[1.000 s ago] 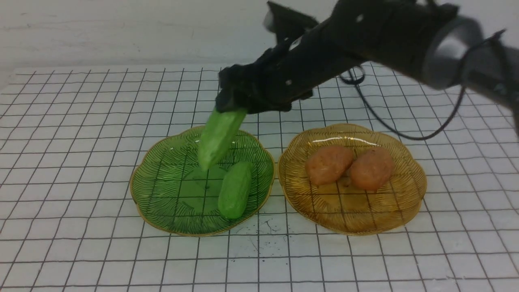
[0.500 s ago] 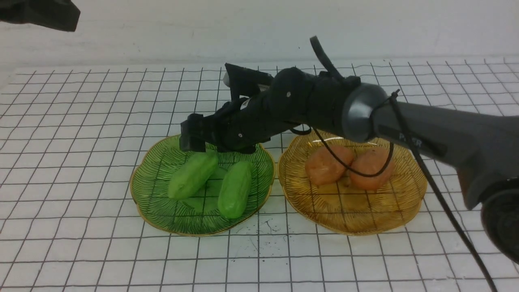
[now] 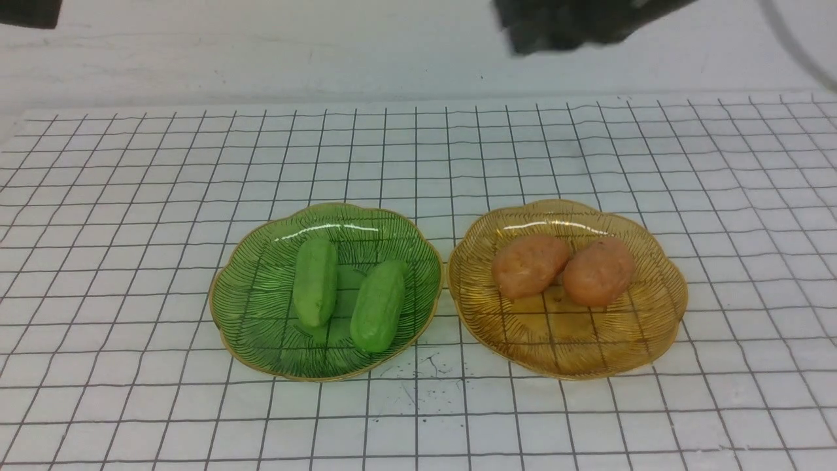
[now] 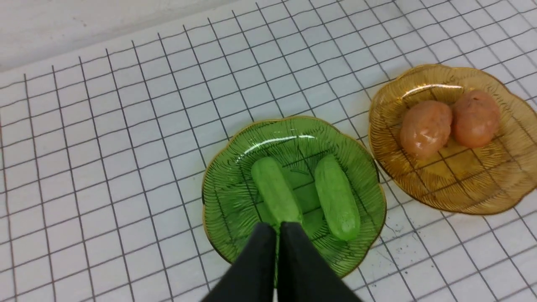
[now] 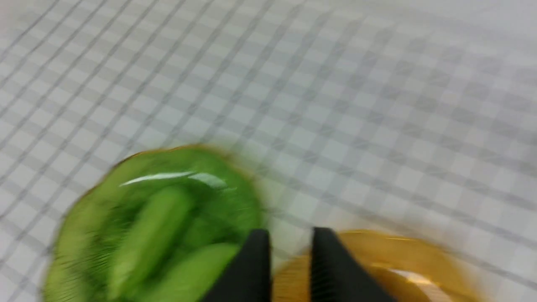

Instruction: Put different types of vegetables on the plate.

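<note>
Since kinds are being separated, cucumbers (image 3: 316,281) are lying in the green plate (image 3: 255,314), potatoes (image 3: 529,265) in the amber plate (image 3: 562,347) beside it; left gripper (image 4: 277,235) closed, right gripper (image 5: 289,239) slightly parted, empty.

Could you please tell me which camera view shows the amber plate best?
The front view: the amber plate lies whole and sharp, with both potatoes side by side on it. The left wrist view shows it sharp too, but the picture's edge clips its rim. The right wrist view gives only a blurred part of it.
</note>
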